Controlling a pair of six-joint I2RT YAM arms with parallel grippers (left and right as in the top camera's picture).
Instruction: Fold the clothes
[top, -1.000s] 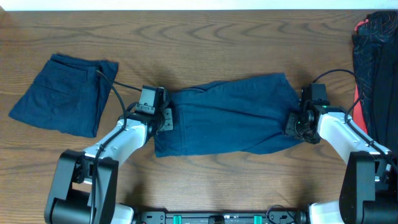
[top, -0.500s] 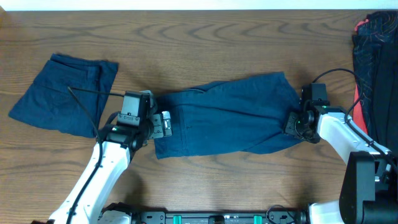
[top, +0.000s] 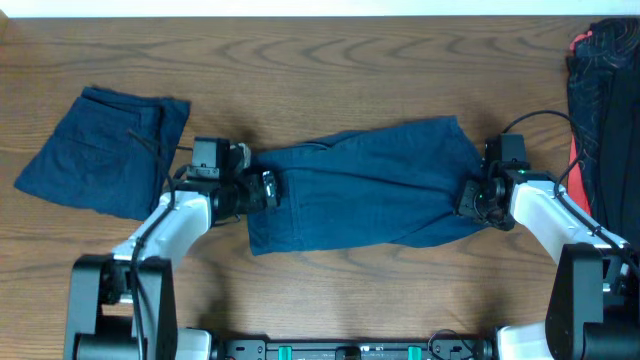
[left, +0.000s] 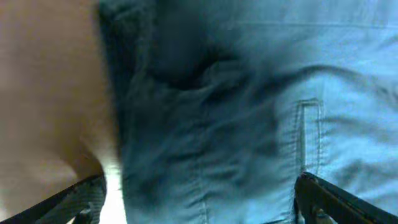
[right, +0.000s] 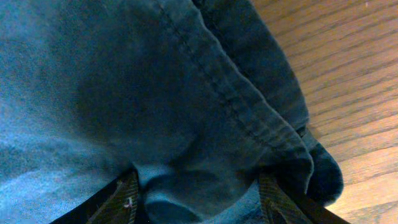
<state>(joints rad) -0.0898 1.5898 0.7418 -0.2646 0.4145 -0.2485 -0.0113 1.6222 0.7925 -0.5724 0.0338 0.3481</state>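
Observation:
The clothes are navy shorts (top: 360, 190) lying folded lengthwise across the middle of the table, with a second navy pair (top: 100, 150) folded at the left. My left gripper (top: 267, 188) is at the left end of the middle pair, open wide. In the left wrist view the left gripper (left: 202, 208) straddles the stitched cloth (left: 249, 112) without pinching it. My right gripper (top: 468, 198) is at the right end. In the right wrist view the right gripper (right: 199, 199) is part open around a bunched fold of the hem (right: 236, 118).
A dark garment with red trim (top: 600, 90) is piled at the table's right edge, just beyond the right arm. Bare wood (top: 330, 60) lies behind the shorts, and a narrower strip (top: 340, 290) in front of them.
The left gripper has opened and let go of the shorts' left end. Its arm swung a little left and came back. The right arm and the shorts have stayed still.

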